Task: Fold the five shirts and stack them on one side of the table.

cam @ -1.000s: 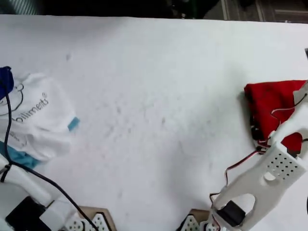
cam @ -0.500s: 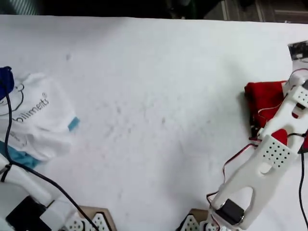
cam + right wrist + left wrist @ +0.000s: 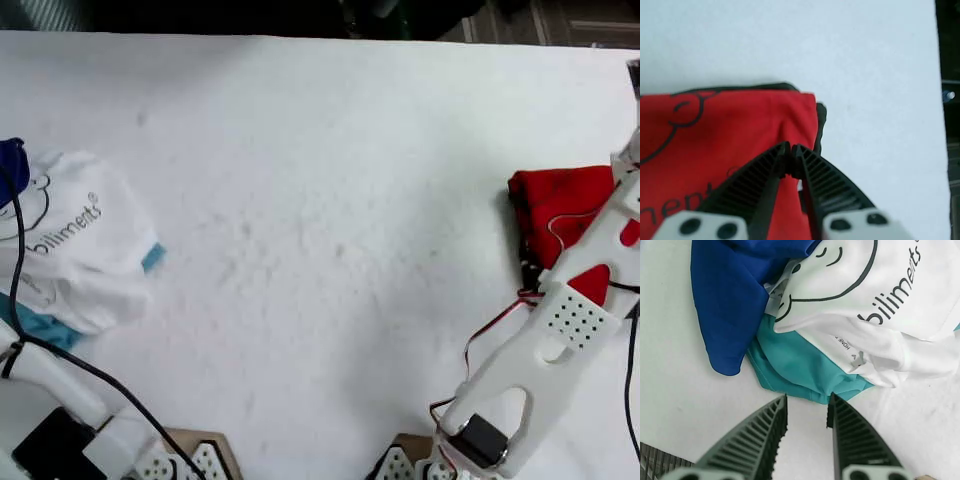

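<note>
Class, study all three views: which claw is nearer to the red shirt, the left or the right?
Right. The right claw hangs directly over the red shirt, tips together; the left claw is across the table beside the white shirt.

Beyond the far edge of the white table [image 3: 320,200] lies a dark room [image 3: 250,15]. At the table's far left corner sits a pale object with fine grey stripes [image 3: 35,12], cut off at the edge of the view. Past the table's far right corner, paler flooring [image 3: 560,20] shows. Off one table edge runs a black strip of floor [image 3: 947,50] with a small bright glint [image 3: 950,95]. Off another edge lies a dark ribbed surface [image 3: 655,462].
</note>
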